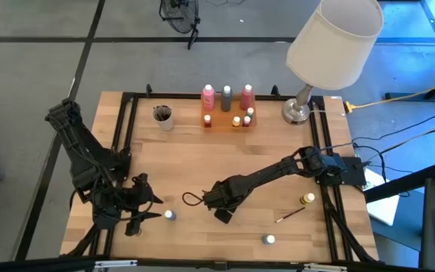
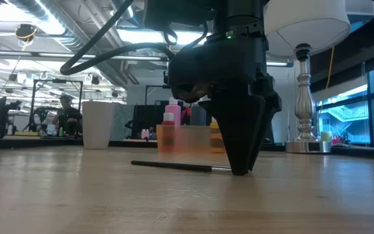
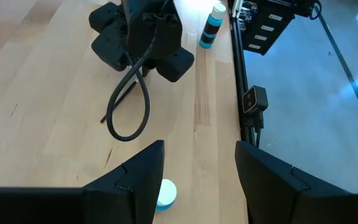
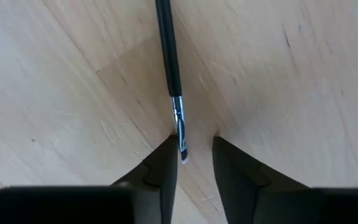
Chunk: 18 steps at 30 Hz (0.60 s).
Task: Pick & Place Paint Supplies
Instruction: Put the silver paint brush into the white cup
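Dark fingers (image 4: 160, 168) of our right gripper (image 4: 192, 163) stand tips-down on the wooden table (image 1: 225, 159), narrowly parted around the bristle end of a thin dark brush (image 4: 169, 68) lying flat; whether they pinch it we cannot tell. Our left gripper (image 3: 197, 177) hovers with fingers spread over a white-lidded pot (image 3: 165, 193). Farther back, pink and grey bottles (image 1: 226, 98) stand on the orange tray (image 1: 225, 122) beside a lamp (image 1: 331, 45).

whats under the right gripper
A thin dark brush lies flat on the table, its silver ferrule and tip between the right gripper fingers. The table beneath the fingers themselves is covered.
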{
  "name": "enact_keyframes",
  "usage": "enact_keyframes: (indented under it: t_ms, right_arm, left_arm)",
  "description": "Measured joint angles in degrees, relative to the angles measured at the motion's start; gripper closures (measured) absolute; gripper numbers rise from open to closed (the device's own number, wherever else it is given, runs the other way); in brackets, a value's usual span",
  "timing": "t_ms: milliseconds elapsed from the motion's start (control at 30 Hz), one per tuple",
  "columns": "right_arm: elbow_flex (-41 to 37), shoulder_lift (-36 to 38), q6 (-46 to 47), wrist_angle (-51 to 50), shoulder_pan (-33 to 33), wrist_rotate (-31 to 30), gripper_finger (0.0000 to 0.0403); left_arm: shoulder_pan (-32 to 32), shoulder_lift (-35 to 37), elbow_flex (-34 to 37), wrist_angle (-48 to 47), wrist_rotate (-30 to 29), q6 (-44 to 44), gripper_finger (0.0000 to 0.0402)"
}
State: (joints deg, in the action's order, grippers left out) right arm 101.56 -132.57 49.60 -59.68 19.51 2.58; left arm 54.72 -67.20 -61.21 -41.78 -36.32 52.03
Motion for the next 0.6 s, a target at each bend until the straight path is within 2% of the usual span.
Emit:
enact_keyframes:
  t_ms: [433,600]
  right_arm:
    - [0.00,0.02,1.44,0.11,-0.06,3.02,0.0394]
    - [0.00,0.02,2.93,0.38,-0.02,3.22,0.0400]
  left_arm:
    - [1.51,0.00,0.00,0.01,-0.21,1.43,0.0208]
    - [1.51,0.00,0.00,0.02,-0.26,1.44,0.0208]
